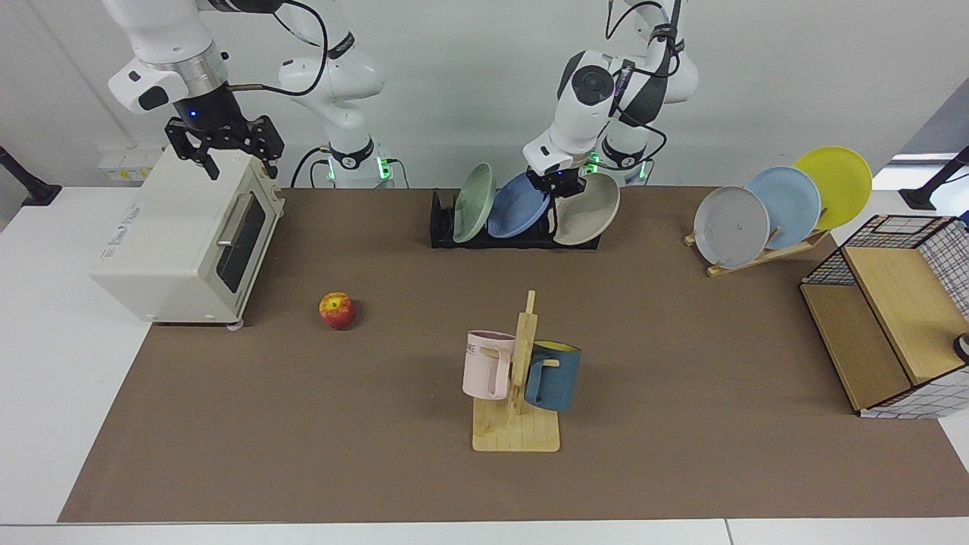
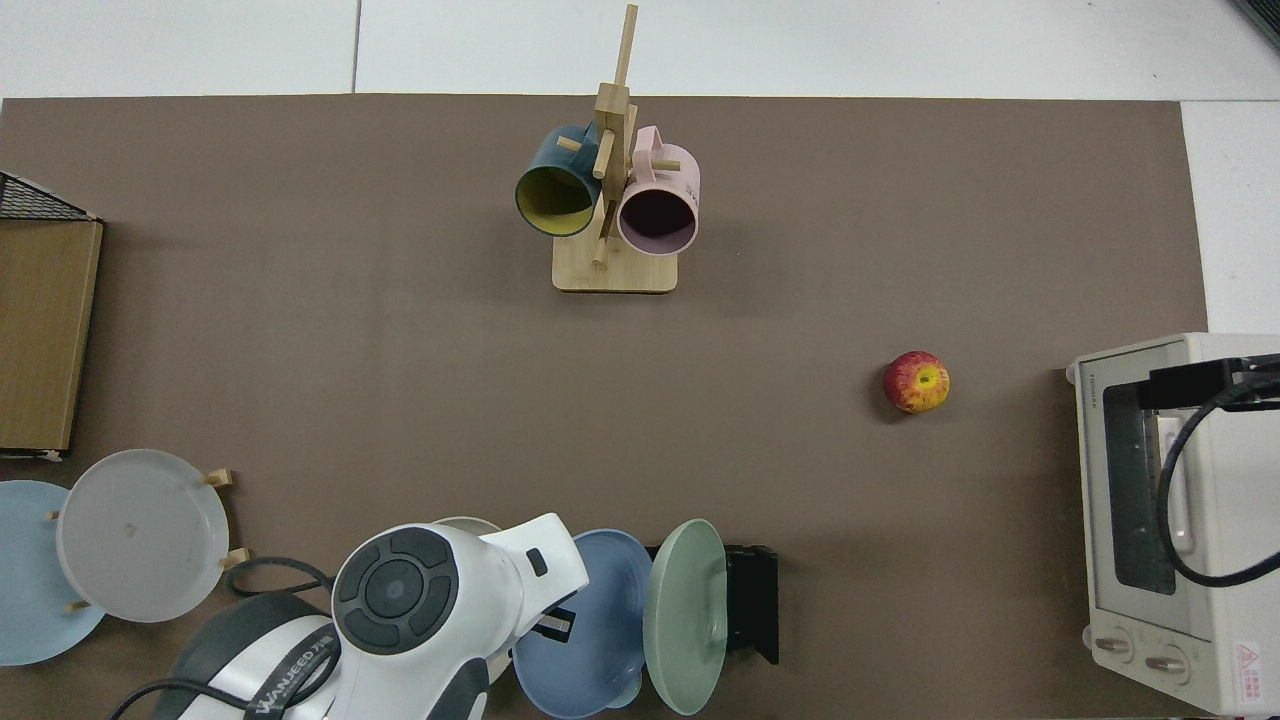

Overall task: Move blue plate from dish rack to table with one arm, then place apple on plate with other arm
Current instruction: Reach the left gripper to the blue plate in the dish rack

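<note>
The blue plate (image 1: 515,210) (image 2: 590,640) leans in the black dish rack (image 1: 439,231) (image 2: 752,600), between a pale green plate (image 1: 473,200) and a beige plate (image 1: 587,216). My left gripper (image 1: 562,191) is at the blue plate's upper right rim, its fingers shut on that edge. In the top view the arm's wrist hides most of the hand. The red and yellow apple (image 1: 338,310) (image 2: 916,381) lies on the brown table (image 1: 681,378), near the oven. My right gripper (image 1: 231,163) waits open above the oven, holding nothing.
A white toaster oven (image 1: 189,242) stands at the facing view's left. A wooden mug tree (image 1: 518,378) with a pink and a dark blue mug stands mid-table. A slanted wooden stand (image 1: 757,253) holds grey, pale blue and yellow plates. A wire and wood crate (image 1: 886,318) stands beside it.
</note>
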Robot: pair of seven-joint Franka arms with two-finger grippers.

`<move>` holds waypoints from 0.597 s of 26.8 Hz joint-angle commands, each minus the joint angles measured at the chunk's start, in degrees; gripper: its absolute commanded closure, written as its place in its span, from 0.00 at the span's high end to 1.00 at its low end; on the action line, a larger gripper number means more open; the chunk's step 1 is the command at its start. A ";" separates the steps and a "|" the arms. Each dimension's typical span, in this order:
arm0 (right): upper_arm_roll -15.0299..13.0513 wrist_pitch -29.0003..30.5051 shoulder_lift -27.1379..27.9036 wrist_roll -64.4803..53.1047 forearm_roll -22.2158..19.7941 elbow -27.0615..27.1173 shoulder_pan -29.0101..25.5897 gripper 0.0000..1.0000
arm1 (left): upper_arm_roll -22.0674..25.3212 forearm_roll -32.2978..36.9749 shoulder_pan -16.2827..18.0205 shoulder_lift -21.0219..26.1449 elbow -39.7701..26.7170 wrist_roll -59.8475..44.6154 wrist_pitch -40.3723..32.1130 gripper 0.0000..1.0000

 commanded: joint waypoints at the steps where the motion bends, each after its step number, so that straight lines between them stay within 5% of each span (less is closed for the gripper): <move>1: 0.20 0.52 -0.75 -0.11 -0.08 -0.43 -0.24 1.00 | 0.40 4.45 2.26 -2.29 4.18 -1.09 -8.72 0.00; 8: 0.20 0.52 -0.75 -0.11 -0.08 -0.43 -0.24 1.00 | 0.40 8.93 6.21 -2.20 7.88 -2.32 -11.28 0.00; 16: 0.20 0.52 -0.75 -0.11 -0.08 -0.43 -0.24 1.00 | 0.57 5.52 17.28 1.57 10.34 1.01 -4.09 0.00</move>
